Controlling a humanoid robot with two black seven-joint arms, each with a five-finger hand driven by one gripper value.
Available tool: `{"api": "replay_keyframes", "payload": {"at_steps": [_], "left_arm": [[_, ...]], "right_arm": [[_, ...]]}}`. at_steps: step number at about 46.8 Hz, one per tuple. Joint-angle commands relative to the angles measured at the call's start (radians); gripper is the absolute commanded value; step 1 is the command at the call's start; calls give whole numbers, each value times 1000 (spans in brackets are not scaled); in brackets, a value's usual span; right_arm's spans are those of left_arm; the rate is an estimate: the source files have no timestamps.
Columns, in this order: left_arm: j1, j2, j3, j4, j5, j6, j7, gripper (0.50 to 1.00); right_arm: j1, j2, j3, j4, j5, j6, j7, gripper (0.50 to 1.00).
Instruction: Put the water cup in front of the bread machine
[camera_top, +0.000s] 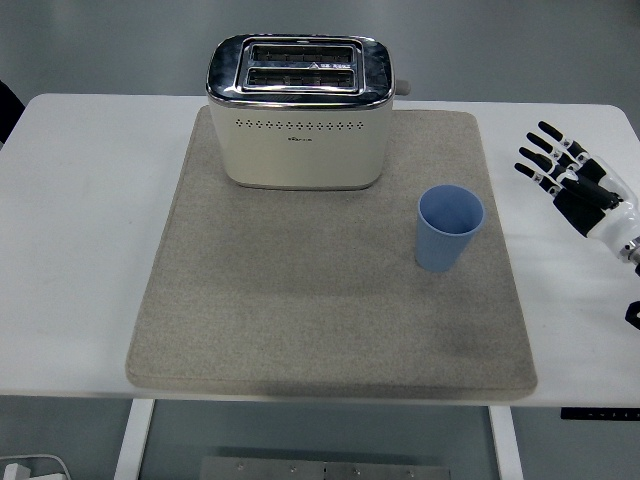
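A light blue cup (449, 227) stands upright on the right part of the grey mat (300, 300), to the front right of the cream and chrome toaster (298, 112). At the picture's right edge my right hand (568, 176) hovers over the white table, its fingers spread and holding nothing. It is well to the right of the cup and apart from it. My left arm does not show.
The white table (90, 220) carries the mat, with bare table on both sides of it. The toaster's lever knob (402, 87) sticks out on its right side. A dark object shows at the far left edge (8, 105).
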Motion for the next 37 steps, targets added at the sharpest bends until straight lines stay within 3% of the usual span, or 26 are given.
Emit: {"api": "replay_keyframes", "payload": {"at_steps": [1,24,37], "left_arm": [[0,0,0,0,1,-1,0,1000],[0,0,0,2,0,0,0,1000],[0,0,0,2,0,0,0,1000]], "right_arm": [[-21,-30,0,44,-1,12,22,913],[-116,-85,3,167,-105,36,96,915],[-131,-68,3,179,-234,9,194,913]]}}
